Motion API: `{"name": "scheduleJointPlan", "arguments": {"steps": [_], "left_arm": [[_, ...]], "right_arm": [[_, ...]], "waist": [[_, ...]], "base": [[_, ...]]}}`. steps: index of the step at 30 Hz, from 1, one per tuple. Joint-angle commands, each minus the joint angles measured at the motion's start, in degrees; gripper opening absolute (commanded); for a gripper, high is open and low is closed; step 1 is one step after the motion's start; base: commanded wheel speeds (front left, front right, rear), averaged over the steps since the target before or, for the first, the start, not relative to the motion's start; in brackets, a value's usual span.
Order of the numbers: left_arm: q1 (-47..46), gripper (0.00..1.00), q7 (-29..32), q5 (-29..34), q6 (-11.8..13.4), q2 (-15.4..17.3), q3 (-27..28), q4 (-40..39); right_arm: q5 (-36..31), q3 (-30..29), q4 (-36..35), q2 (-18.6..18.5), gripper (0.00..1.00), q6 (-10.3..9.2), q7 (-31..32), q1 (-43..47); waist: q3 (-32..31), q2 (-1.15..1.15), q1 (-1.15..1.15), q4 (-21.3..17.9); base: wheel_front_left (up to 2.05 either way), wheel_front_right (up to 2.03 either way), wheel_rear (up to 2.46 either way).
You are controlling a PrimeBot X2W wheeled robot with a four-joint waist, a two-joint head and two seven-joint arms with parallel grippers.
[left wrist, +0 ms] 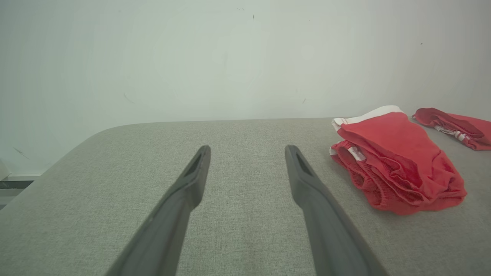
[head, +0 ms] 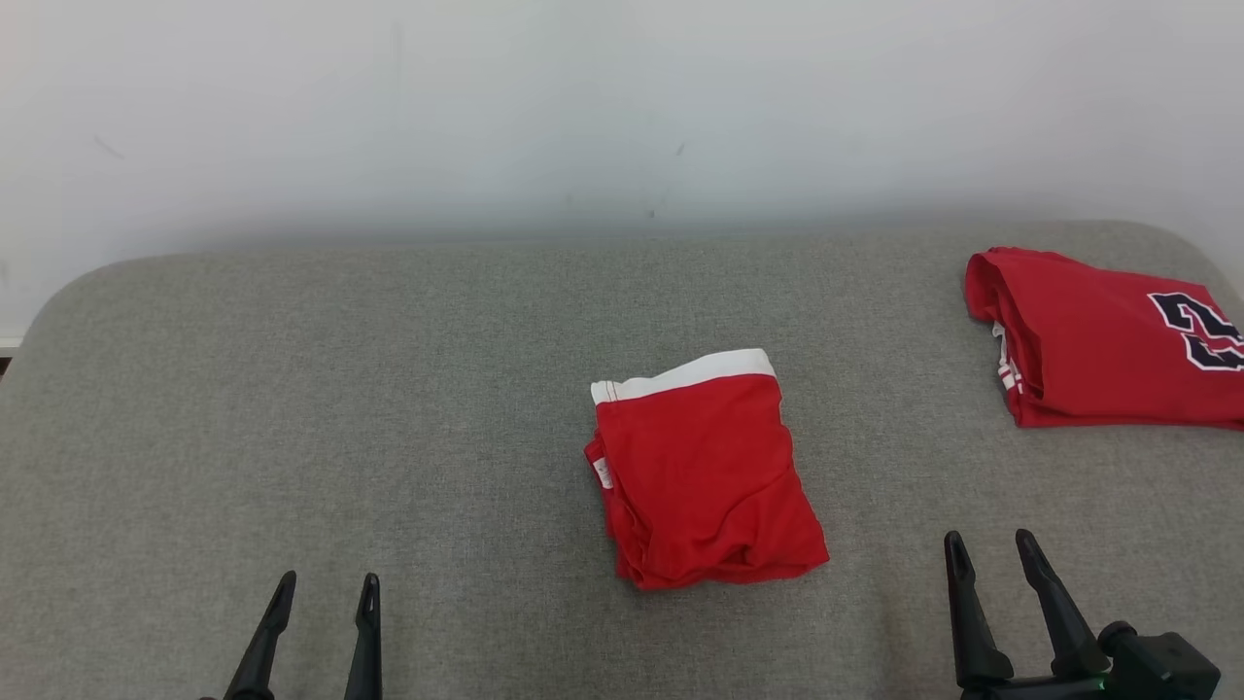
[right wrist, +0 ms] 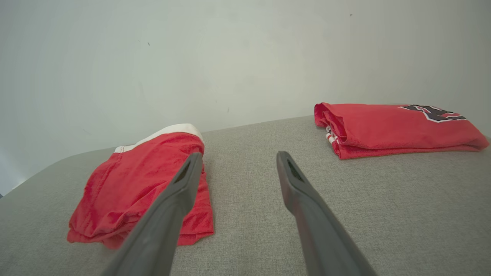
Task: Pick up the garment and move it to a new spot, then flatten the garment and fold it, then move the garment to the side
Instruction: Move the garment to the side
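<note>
A red garment (head: pixel 705 472) with a white waistband lies folded in a compact stack at the middle of the grey fabric surface (head: pixel 389 408). The left wrist view has the same garment (left wrist: pixel 395 161) to the right of the fingers, and the right wrist view has it (right wrist: pixel 142 188) to the left, partly behind one finger. My left gripper (head: pixel 326 588) is open at the lower left, well away from the garment. My right gripper (head: pixel 989 544) is open at the lower right, a short way right of it. Neither gripper holds anything.
A second red folded garment (head: pixel 1098 340) with a dark number print lies at the far right edge of the surface, also seen as a folded red stack (right wrist: pixel 395 128). A pale wall (head: pixel 622 107) rises just behind the surface. The surface's corners are rounded.
</note>
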Motion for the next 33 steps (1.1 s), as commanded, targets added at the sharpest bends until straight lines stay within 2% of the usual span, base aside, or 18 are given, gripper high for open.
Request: {"name": "scheduleJointPlan", "arguments": {"steps": [1,8,16,20,26,33], "left_arm": [[0.4,1.0,-0.2,0.0,0.1,-0.2,0.2,-0.2],[-0.2,1.0,-0.2,-0.2,0.1,-0.5,-0.2,0.1],[-1.6,1.0,-0.2,-0.5,0.1,-0.7,-1.0,0.4],[-3.1,1.0,-0.2,-0.8,0.1,-0.8,-1.7,0.8],[-5.0,1.0,-0.2,-0.9,0.1,-1.2,-3.3,1.4],[-6.6,1.0,-0.2,-1.3,0.1,-1.7,-4.3,1.9]], "right_arm": [[-0.1,0.0,0.1,0.2,1.0,-0.13,0.0,0.5],[1.0,0.7,1.3,-0.2,1.0,-0.13,0.0,-1.2],[1.6,4.9,7.5,-3.2,1.0,-0.13,2.6,-11.1],[2.4,7.0,14.4,-5.1,1.0,-0.13,6.5,-19.0],[1.8,10.2,23.6,-6.3,1.0,-0.13,8.8,-26.0],[3.6,12.3,35.0,-5.6,1.0,-0.13,9.8,-30.9]], "waist": [[0.0,0.0,0.0,0.0],[0.3,0.0,0.0,1.0],[2.0,0.0,0.0,3.9],[3.4,0.0,0.0,6.4],[5.2,0.0,0.0,9.2],[7.1,0.0,0.0,11.4]], "base": [[0.0,0.0,0.0],[0.0,0.0,0.0],[0.0,0.0,0.0],[0.0,0.0,0.0],[0.0,0.0,0.0],[0.0,0.0,0.0]]}}
